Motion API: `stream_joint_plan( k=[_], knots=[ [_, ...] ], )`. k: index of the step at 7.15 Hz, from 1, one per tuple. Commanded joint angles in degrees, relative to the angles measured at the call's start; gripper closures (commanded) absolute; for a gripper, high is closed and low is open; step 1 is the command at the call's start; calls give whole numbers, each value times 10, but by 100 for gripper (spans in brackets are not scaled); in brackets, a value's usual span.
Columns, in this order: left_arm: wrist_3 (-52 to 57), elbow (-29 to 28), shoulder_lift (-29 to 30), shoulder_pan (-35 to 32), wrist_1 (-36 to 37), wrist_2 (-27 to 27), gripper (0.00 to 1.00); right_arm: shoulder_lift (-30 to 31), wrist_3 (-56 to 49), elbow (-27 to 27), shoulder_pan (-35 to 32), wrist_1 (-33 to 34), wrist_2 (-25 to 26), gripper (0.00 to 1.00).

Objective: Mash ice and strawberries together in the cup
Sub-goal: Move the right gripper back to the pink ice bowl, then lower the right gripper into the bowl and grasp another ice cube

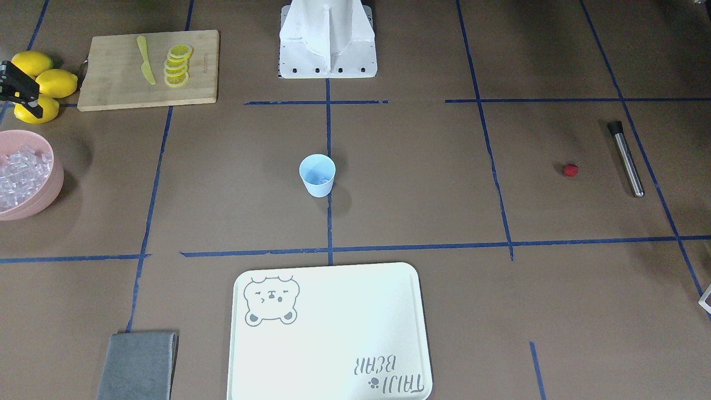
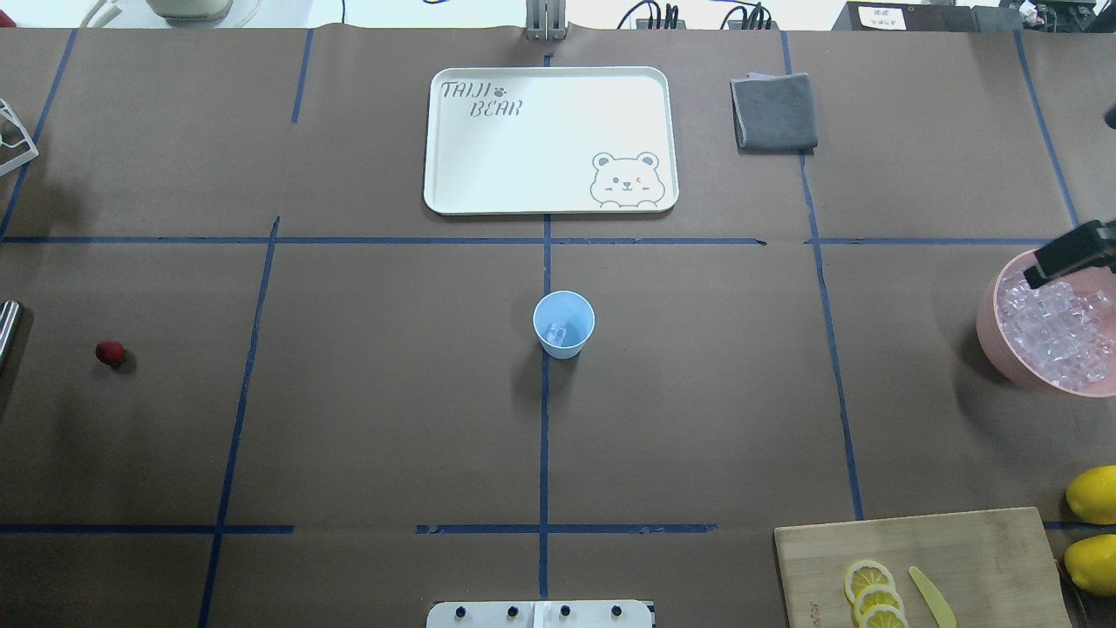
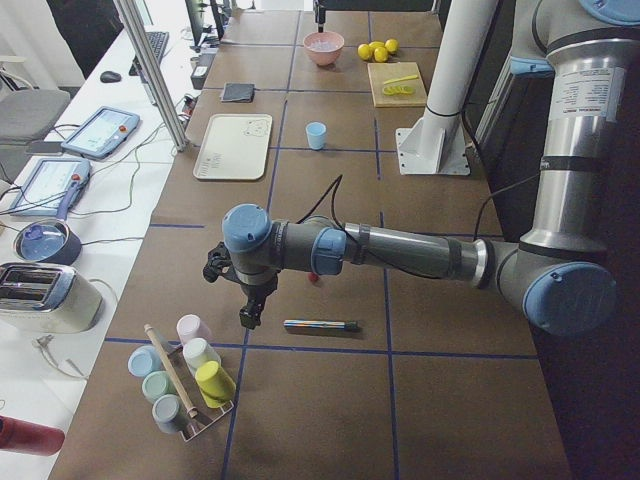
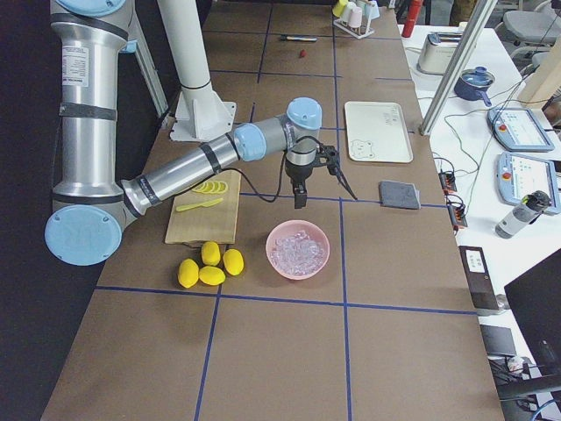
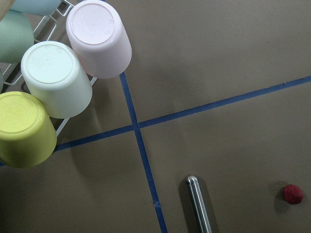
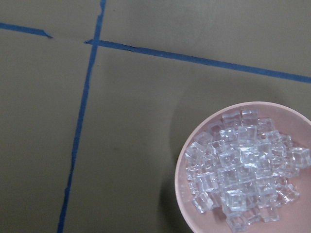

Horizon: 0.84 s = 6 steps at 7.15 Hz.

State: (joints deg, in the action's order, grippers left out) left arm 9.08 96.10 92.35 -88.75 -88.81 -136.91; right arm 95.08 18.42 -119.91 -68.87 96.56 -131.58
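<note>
The light-blue cup (image 1: pixel 317 175) (image 2: pixel 563 324) stands upright at the table's middle with a clear piece of ice (image 2: pixel 556 332) in its bottom. More ice (image 6: pixel 243 184) fills a pink bowl (image 2: pixel 994 336) at the table's right end. My right gripper (image 4: pixel 320 195) hangs open just beyond the bowl's far rim, nothing held; one finger (image 2: pixel 1068 253) shows overhead. The strawberry (image 1: pixel 570 170) (image 5: pixel 293 194) lies alone far to the left. My left gripper (image 3: pixel 232 295) hovers above the table's left end, near the berry; it is open.
A steel rod with a black tip (image 1: pixel 627 158) lies beside the berry. A rack of upturned cups (image 5: pixel 73 73) stands at the left end. The white bear tray (image 2: pixel 453 196) and grey cloth (image 2: pixel 774 112) sit at the far side. Cutting board with lemon slices (image 1: pixel 111 89) and lemons (image 1: pixel 55 83) near the bowl.
</note>
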Motion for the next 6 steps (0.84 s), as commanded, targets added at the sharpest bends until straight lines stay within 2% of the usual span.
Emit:
stream_joint_plan(
  k=[1, 3, 4, 6],
  knots=[
    [-1, 3, 0, 0, 0, 0, 0, 34, 32, 48, -1, -100, 4, 1],
    [-1, 2, 0, 0, 0, 0, 0, 37, 39, 74, 21, -113, 15, 2],
    [-1, 2, 0, 1, 0, 0, 0, 36, 39, 86, 40, -115, 42, 2],
    [-1, 2, 0, 1, 0, 0, 0, 35, 36, 114, 59, -116, 45, 4]
  ],
)
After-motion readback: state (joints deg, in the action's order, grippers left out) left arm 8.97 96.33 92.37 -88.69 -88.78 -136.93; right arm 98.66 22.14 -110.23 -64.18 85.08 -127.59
